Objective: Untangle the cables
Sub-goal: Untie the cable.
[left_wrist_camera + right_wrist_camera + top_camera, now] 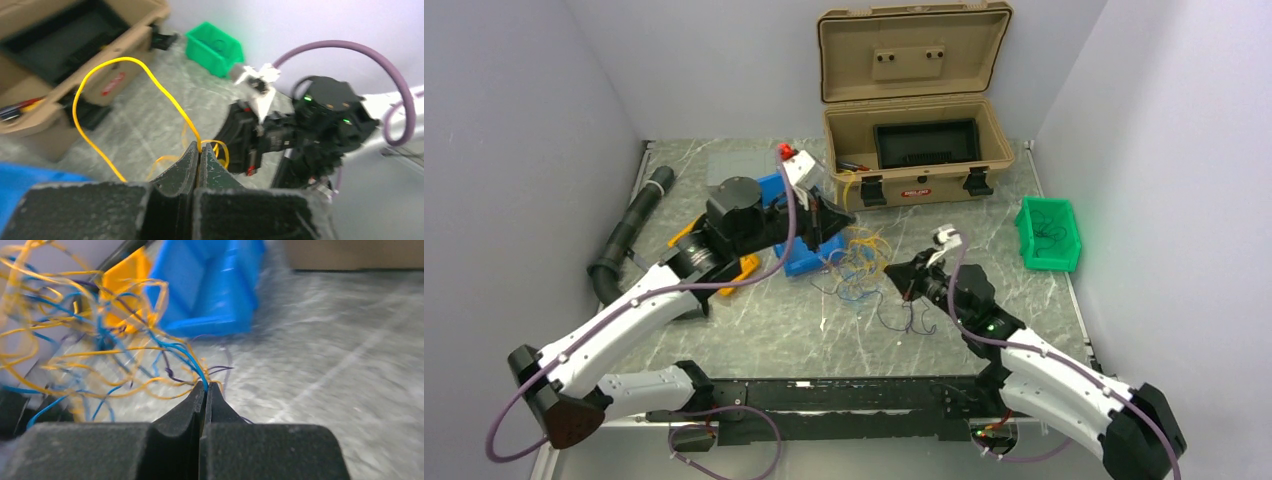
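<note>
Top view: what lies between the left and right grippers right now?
Only the cables, a loose yellow, blue and purple tangle over the table, between the left gripper and the right gripper. The top external view shows it best.

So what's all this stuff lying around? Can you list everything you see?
cables: one tangle, yellow, blue and purple strands, table centre
case: one, tan, lid open, at the back
green bin: one, green, right side
blue bin: one, blue, left of the tangle, partly under the left arm
yellow bin: one, yellow, beside the blue bin, mostly hidden
hose: one, black, ribbed, left edge
table: one, grey marbled, beneath it all
left end effector: one, black, shut on a yellow strand
right end effector: one, black, shut on a blue strand
</note>
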Robot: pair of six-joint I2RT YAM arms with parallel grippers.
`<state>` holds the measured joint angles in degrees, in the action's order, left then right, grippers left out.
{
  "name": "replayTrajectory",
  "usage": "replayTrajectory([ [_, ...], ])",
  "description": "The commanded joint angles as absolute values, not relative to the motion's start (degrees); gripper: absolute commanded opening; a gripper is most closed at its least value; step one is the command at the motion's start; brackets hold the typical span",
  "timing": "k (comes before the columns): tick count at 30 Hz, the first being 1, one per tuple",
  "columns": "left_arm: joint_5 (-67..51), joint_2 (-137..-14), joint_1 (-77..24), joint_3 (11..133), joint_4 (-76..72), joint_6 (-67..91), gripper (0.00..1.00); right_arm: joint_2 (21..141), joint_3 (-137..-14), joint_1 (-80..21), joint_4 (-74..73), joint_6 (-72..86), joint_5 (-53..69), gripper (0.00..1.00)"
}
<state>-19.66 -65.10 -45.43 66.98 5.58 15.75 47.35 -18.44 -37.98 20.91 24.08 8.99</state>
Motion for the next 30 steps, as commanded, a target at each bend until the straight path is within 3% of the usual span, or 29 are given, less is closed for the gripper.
replayTrajectory([
  [1,-1.1,-58.1,-44.2,73.7,16.1,10.2,0.0,39.2,-16.6,-37.8,6.1,35.7,-21.5,0.0],
  [5,10.6,-53.5,-42.5,76.5,22.4,6.9,0.0,34.1,-18.3,-37.4,-15.5,51.4,-39.1,0.0],
  [13,22.0,-50.2,-41.1,77.3,26.0,5.1,0.0,38.0,-24.1,-37.2,-37.0,70.3,-49.4,0.0],
  [17,23.2,-50.0,-41.0,77.2,26.3,5.2,0.0,42.0,-26.7,-37.1,-38.8,71.0,-49.2,0.0],
  [20,19.1,-49.7,-40.9,76.8,25.3,4.6,0.0,42.7,-26.4,-37.2,-28.2,53.5,-42.0,0.02],
  [22,12.2,-49.2,-40.9,75.9,23.0,3.8,0.0,42.0,-25.7,-37.2,-22.0,45.4,-36.3,0.33],
  [23,8.6,-49.1,-40.9,75.7,21.9,3.4,0.0,41.0,-25.1,-37.2,-19.2,42.1,-33.4,0.58],
  [24,6.0,-49.3,-40.9,75.9,21.5,3.3,0.0,39.3,-24.6,-37.2,-16.5,39.3,-31.0,0.75],
  [25,3.9,-49.8,-40.9,76.5,21.6,3.2,0.0,38.0,-23.9,-37.2,-13.4,37.2,-28.6,0.85],
  [27,1.4,-51.4,-40.9,78.2,22.9,3.0,0.0,35.4,-23.0,-37.2,-9.3,32.5,-23.8,0.93],
  [30,-0.5,-52.7,-40.9,80.6,24.3,2.8,0.0,34.1,-23.9,-37.2,-6.2,26.7,-16.8,0.97],
])
